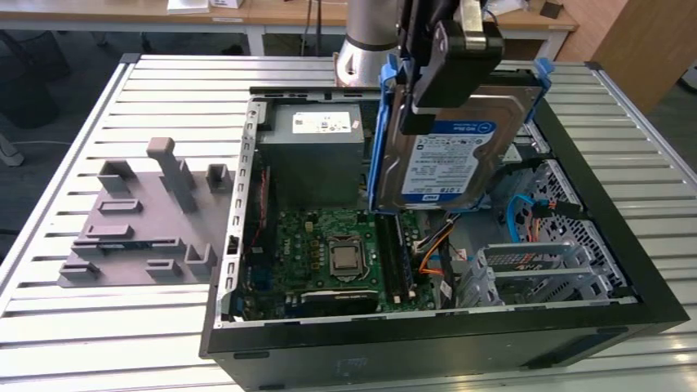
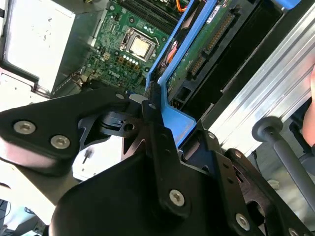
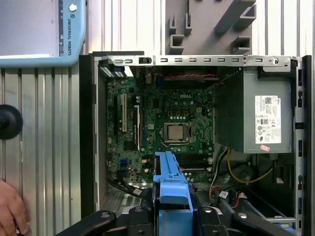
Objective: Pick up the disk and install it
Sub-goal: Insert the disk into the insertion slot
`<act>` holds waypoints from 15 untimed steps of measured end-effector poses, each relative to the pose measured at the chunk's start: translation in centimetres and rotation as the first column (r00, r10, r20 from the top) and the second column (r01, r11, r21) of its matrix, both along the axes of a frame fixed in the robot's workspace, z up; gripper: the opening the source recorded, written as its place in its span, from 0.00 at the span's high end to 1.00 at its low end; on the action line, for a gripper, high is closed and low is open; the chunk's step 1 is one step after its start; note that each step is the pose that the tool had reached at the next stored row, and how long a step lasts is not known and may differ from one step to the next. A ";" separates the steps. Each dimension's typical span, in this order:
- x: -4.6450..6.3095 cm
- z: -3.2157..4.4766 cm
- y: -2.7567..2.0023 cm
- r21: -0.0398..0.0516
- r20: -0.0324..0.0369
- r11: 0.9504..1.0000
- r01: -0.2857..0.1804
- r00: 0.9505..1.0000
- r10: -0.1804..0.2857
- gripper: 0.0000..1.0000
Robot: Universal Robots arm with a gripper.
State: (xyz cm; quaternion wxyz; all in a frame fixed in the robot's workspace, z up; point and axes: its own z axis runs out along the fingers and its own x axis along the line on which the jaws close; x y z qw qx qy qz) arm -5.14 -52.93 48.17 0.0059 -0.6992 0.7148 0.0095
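The disk, silver with a white-and-blue label and blue carrier rails, hangs upright on edge above the open computer case. My gripper is shut on its upper edge, over the case's back right part in the exterior view. The second wrist view has the blue rail clamped between my black fingers, with the computer's green motherboard beyond. In the first wrist view the blue carrier sticks out from the gripper over the motherboard.
Inside the case are a grey power-supply box, the motherboard and a metal drive cage with orange and blue cables nearby. A grey fixture stands on the slatted table at the exterior view's left. A hand shows beside the case.
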 end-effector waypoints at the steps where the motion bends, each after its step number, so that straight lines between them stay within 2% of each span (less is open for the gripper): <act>1: 0.1 -0.02 -0.07 0.000 0.000 1.000 0.000 1.000 0.000 0.64; 9: 0.4 -0.20 -1.34 0.000 0.000 1.000 0.003 1.000 -0.003 0.64; 15: 1.7 -0.33 -1.82 0.000 0.000 1.000 0.003 1.000 -0.003 0.64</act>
